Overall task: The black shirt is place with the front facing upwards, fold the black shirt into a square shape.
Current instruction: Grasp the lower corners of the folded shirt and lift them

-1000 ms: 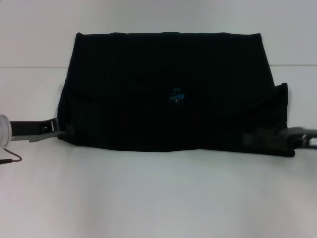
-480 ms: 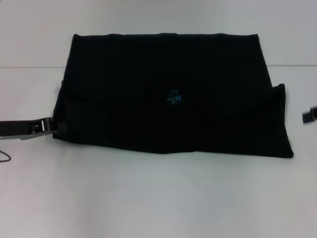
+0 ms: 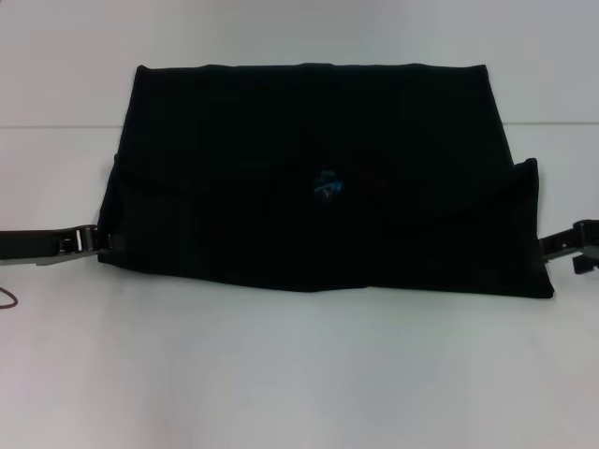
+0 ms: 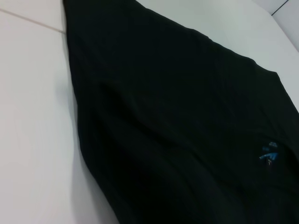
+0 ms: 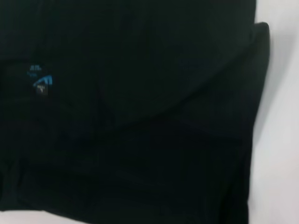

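I see the black shirt (image 3: 318, 178) as soft, matt cloth, smooth with shallow folds and a small blue printed label (image 3: 328, 184) at frame centre. Beneath it, the bench (image 3: 299, 374) looks white, smooth and faintly satin. At the lower left edge, my left pincer (image 3: 94, 241) shows dull grey metal; at the right edge, my right pincer (image 3: 562, 245) shows matt black.

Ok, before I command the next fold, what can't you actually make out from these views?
- Left end effector, head view: at the black shirt's left edge; too small to tell whether it grips cloth. Its wrist view shows no fingers.
- Right end effector, head view: cut off by the picture's edge, beside the shirt's right edge; open or shut unclear.
- Printed front: hidden in every view by the folded layers.
- Blue neck label: text blurred.
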`<state>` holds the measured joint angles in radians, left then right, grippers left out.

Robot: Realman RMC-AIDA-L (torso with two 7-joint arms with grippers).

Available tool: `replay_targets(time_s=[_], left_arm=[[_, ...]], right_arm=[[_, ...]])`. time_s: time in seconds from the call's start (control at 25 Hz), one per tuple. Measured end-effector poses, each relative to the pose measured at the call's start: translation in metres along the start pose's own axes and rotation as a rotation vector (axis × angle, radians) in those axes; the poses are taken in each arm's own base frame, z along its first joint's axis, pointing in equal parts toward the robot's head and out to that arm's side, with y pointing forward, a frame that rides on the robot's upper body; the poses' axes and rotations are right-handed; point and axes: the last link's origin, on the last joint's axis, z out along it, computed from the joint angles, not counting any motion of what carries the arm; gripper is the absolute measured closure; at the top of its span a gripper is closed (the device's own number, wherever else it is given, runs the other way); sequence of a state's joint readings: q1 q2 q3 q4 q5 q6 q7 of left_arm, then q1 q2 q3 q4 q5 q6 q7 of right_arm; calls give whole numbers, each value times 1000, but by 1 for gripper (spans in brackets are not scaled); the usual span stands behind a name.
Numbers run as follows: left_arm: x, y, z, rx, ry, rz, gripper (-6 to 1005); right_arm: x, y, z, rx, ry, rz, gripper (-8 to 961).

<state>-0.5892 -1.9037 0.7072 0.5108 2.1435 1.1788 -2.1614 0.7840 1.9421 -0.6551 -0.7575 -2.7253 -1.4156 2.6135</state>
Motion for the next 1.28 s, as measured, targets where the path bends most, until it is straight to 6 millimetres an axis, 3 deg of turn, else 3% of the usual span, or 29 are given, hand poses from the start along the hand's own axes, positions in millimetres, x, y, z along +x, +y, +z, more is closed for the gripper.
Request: replay_targets(time_s=[0.4, 0.84, 1.28], left_arm=[[0, 2, 1, -7, 4, 1, 967], [3, 2, 0, -13, 16, 5, 966], [4, 1, -4, -25, 41, 6, 966]], right_arm=[[-1, 14, 27, -1, -11, -16, 158], [-2, 20, 36, 0, -22, -20, 165], [-3, 22, 39, 23, -20, -51, 464]])
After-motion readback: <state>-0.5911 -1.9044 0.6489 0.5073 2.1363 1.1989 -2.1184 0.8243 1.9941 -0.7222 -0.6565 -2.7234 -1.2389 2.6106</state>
